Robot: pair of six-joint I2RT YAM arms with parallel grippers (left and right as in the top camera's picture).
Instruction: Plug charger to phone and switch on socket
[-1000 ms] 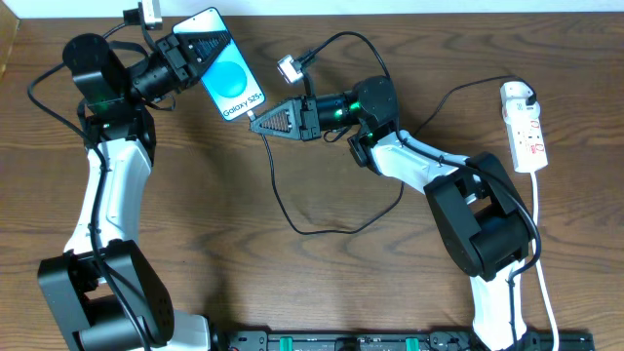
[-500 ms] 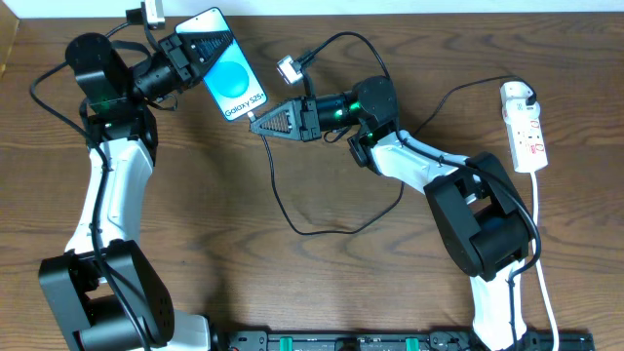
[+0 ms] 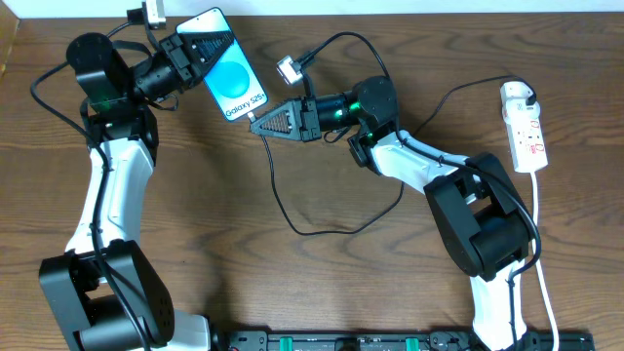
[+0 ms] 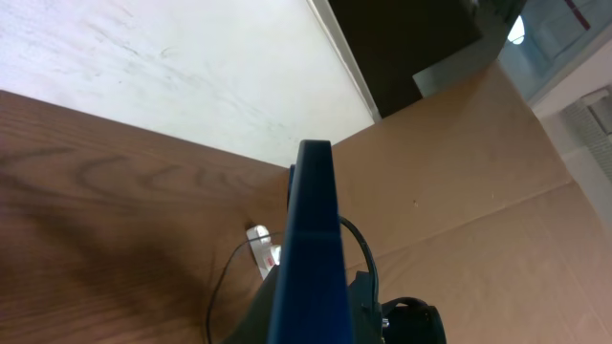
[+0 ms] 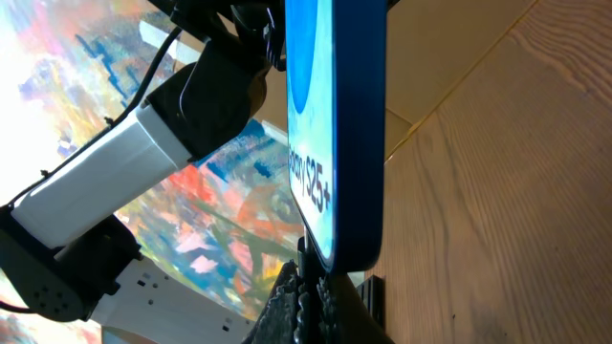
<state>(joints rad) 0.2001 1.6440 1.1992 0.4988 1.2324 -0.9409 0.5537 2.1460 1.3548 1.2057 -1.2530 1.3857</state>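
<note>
The phone (image 3: 230,76) with a blue-cyan screen and "Galaxy S25" text is held off the table at the upper left by my left gripper (image 3: 185,51), shut on its top end. In the left wrist view it shows edge-on (image 4: 311,258). My right gripper (image 3: 258,121) is shut on the charger's plug tip, which touches the phone's bottom edge (image 5: 335,143). The thin black charger cable (image 3: 292,210) loops across the table to the white adapter plug (image 3: 517,95) in the socket (image 3: 526,132), a white power strip at the far right.
A small silver wrist camera sits on the arm just above the right gripper. A white lead (image 3: 542,263) runs from the strip toward the front edge. Cardboard panels stand at the left and right sides of the table.
</note>
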